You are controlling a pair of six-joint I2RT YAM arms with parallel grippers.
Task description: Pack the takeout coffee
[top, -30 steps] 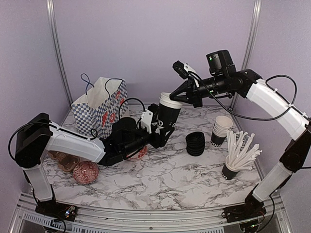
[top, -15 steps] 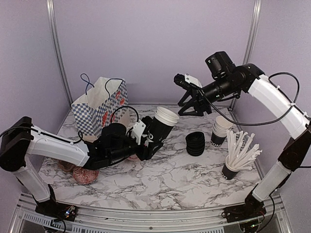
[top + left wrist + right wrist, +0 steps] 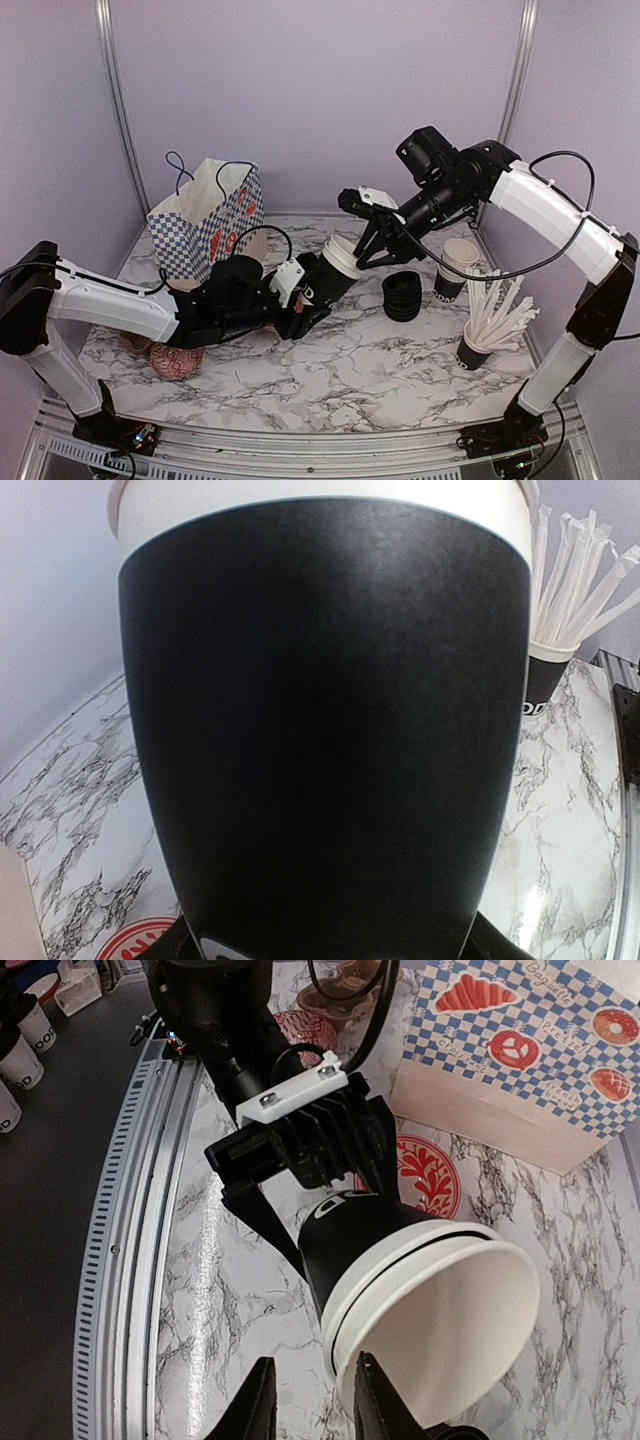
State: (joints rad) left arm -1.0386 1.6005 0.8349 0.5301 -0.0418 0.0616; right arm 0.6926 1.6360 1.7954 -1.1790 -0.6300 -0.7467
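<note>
Black paper cup (image 3: 336, 272): matte black card w/ white lettering near the base, rolled white rim, smooth cream inside, no lid on it. In the R wrist view the rim read as a double ring, poss. two cups nested, couldn't tell. It was tilted well off upright, mouth toward the R arm, held clear of the marble-look table (image 3: 350, 375) (grey veins on white).

Left gripper (image 3: 310, 297) was clamped on the cup's lower half, black fingers (image 3: 268, 1222) pressed to either side of the wall. The cup body filled the L wrist view.

Right gripper (image 3: 314, 1365) was right at the mouth, fingers at a narrow gap w/ the rim's near edge between them. One finger was outside the wall, the other in front of the opening. Contact w/ the rim: couldn't tell.

A stack of round black plastic lids (image 3: 402, 296) sat on the table near the cup's mouth, to the R. Beyond it were a stack of like cups (image 3: 458, 266) & a cup of paper-wrapped white straws (image 3: 478, 345). A blue-check paper bag (image 3: 205, 225) w/ cord handles stood back L.
</note>
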